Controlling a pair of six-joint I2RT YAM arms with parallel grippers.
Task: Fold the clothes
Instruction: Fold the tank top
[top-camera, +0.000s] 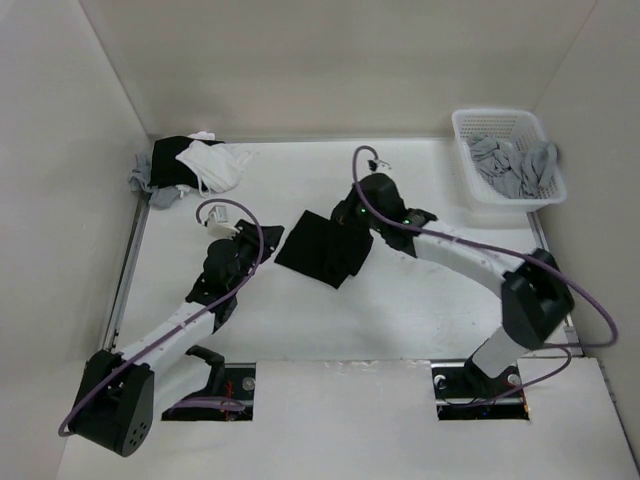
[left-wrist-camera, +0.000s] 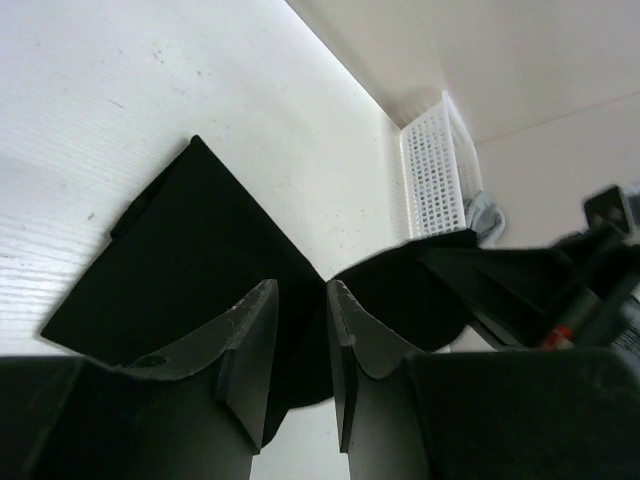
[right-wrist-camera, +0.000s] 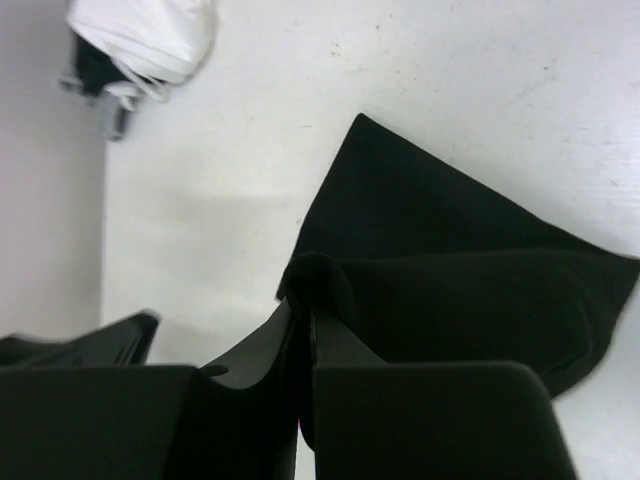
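Pinching raised fold of black top (right-wrist-camera: 450, 270), right gripper (right-wrist-camera: 303, 300) jaws pressed together. Top lies mid table (top-camera: 420, 300). Left gripper (left-wrist-camera: 302, 300) jaws part spread over top's edge. Garment heap (top-camera: 205, 165) far-left corner, basket (top-camera: 468, 170) far-right.

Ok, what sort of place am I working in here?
Likely a lab test cell for laundry folding: plain white walls boxing in a white table, a basket of grey garments, a heap of clothes in one corner.

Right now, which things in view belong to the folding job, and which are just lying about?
Job: black top; right pincer, shut on its edge; left pincer, jaws apart, near it.
Lying about: heap of white, black and grey garments; white basket; light grey garments in it.
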